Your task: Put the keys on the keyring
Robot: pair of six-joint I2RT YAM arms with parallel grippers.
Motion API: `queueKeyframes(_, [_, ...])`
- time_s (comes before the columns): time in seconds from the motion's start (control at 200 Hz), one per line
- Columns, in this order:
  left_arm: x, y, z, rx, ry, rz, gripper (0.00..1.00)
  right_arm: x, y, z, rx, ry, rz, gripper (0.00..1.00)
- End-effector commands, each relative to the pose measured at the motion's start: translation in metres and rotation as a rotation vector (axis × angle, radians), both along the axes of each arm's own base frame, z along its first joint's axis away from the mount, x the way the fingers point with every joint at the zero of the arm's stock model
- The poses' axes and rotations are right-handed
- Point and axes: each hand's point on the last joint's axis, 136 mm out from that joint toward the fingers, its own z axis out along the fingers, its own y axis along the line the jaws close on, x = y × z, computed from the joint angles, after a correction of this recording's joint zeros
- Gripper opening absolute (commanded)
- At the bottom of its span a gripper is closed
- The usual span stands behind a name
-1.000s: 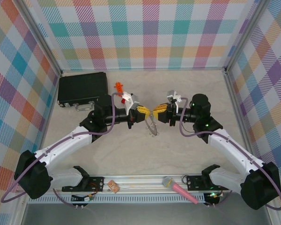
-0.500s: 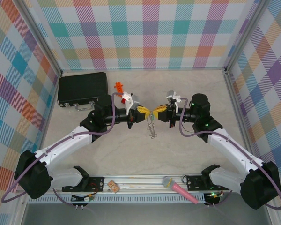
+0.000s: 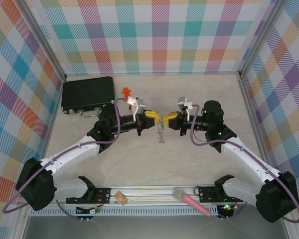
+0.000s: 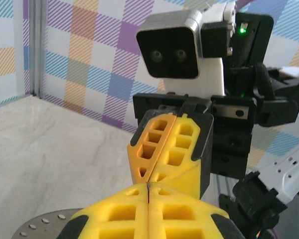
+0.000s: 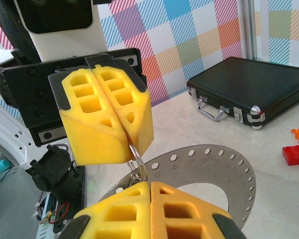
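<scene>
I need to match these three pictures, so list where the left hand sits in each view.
Top external: the left hand sits just left of picture centre, pointing right.
Left wrist: the left hand is at bottom centre, shut.
Right wrist: the left hand is upper left, shut, facing the camera.
Shared landmark: the right hand, tip to tip with it in every view.

Left tool (image 5: 125,137) and right tool (image 5: 150,191): matt yellow moulded plastic, open-celled faces. Thin silver wire keyring (image 5: 138,162): bright polished metal. Black rectangular case (image 5: 239,85): smooth satin shell, glossy chrome fittings. Pale marbled worktop (image 5: 189,124): smooth, faint sheen.
</scene>
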Motion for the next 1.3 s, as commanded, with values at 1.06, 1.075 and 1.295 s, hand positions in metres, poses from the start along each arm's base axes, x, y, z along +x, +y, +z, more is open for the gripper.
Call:
queueKeyframes(1.06, [-0.009, -0.003, 0.029, -0.192, -0.085, -0.012, 0.00, 0.009, -0.012, 0.034, 0.131, -0.045, -0.112, 0.28])
queueKeyframes(1.075, [-0.008, -0.002, 0.029, -0.192, -0.085, -0.009, 0.00, 0.010, -0.013, 0.033, 0.128, -0.043, -0.122, 0.28])
queueKeyframes(1.295, [-0.010, -0.001, 0.033, -0.189, -0.096, -0.008, 0.00, 0.025, -0.027, 0.028, 0.108, -0.068, -0.259, 0.32])
